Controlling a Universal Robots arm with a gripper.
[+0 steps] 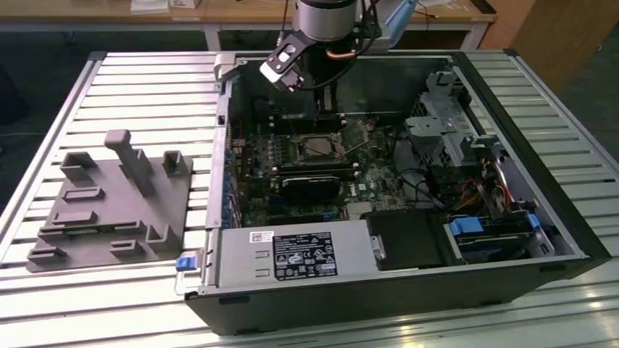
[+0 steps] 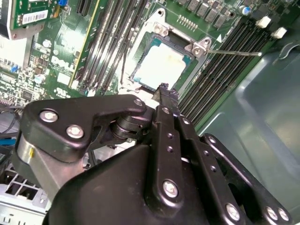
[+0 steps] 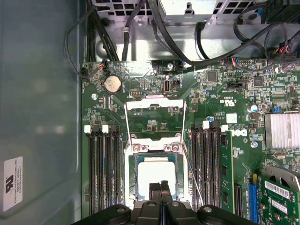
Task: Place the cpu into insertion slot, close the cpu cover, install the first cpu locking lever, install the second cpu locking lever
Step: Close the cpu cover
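Both fingers (image 3: 155,192) of the pincer (image 3: 160,187) press together, hiding part of the seated cpu (image 3: 154,171).

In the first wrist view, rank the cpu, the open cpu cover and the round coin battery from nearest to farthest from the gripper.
1. The cpu, seated in the insertion slot, right in front of the gripper.
2. The cpu cover, flipped open on the far side of the slot.
3. The coin battery, past the cover and off to one side, near the board's edge.
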